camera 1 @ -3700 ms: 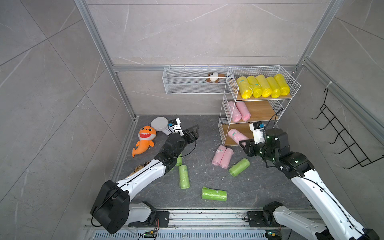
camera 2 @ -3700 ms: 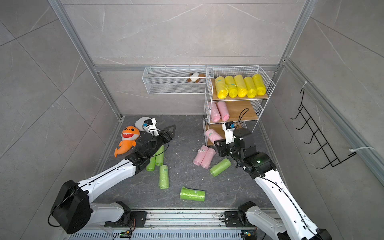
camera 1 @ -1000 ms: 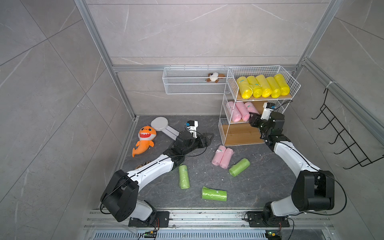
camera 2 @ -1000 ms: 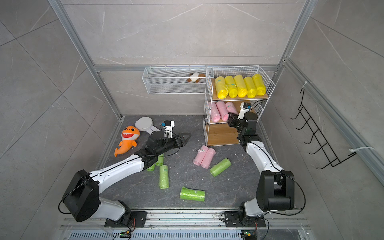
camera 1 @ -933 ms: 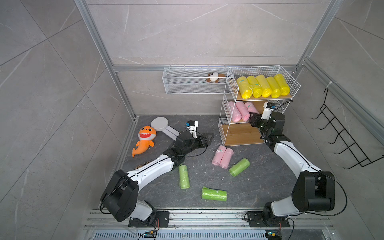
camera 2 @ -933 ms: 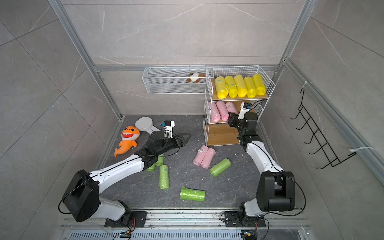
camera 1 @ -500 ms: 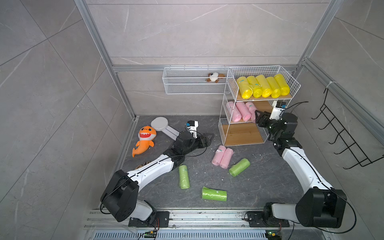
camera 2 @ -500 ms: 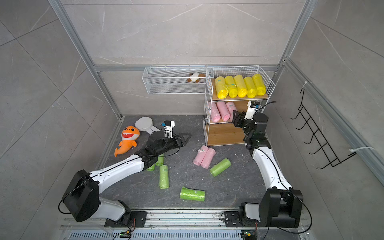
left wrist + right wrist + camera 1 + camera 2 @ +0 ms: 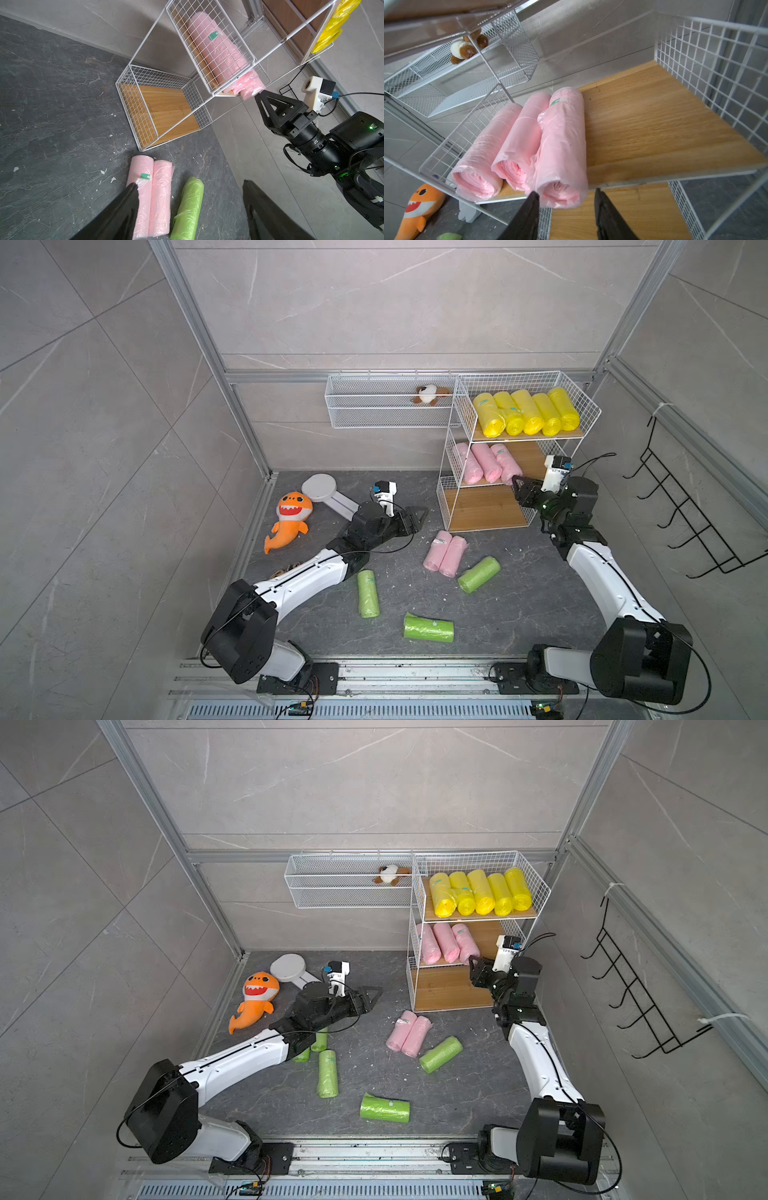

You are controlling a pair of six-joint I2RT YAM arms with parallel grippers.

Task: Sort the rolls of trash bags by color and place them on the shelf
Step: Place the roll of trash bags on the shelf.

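Note:
The shelf [image 9: 451, 456] stands at the back right. Its top tier holds several yellow rolls [image 9: 525, 412], its middle tier three pink rolls [image 9: 484, 462], and its bottom board [image 9: 484, 508] is bare. My right gripper [image 9: 515, 485] hangs at the front of the middle tier, open. In the right wrist view the jaws [image 9: 565, 192] flank the end of the outermost pink roll [image 9: 562, 133] without touching it. Two pink rolls [image 9: 444, 553] and several green rolls [image 9: 478, 574] lie on the floor. My left gripper [image 9: 419, 518] hovers open and empty just left of the pink pair [image 9: 153, 187].
An orange shark plush [image 9: 291, 518] and a white round-headed object [image 9: 320, 487] lie at the back left of the floor. A long white wire basket [image 9: 386, 406] with a small plush [image 9: 430, 393] hangs on the back wall. A black hook rack [image 9: 685, 510] hangs on the right wall.
The right gripper carried a pink roll up to the middle tier, let it go there and drew back a little. The left arm swung right earlier and has since held still.

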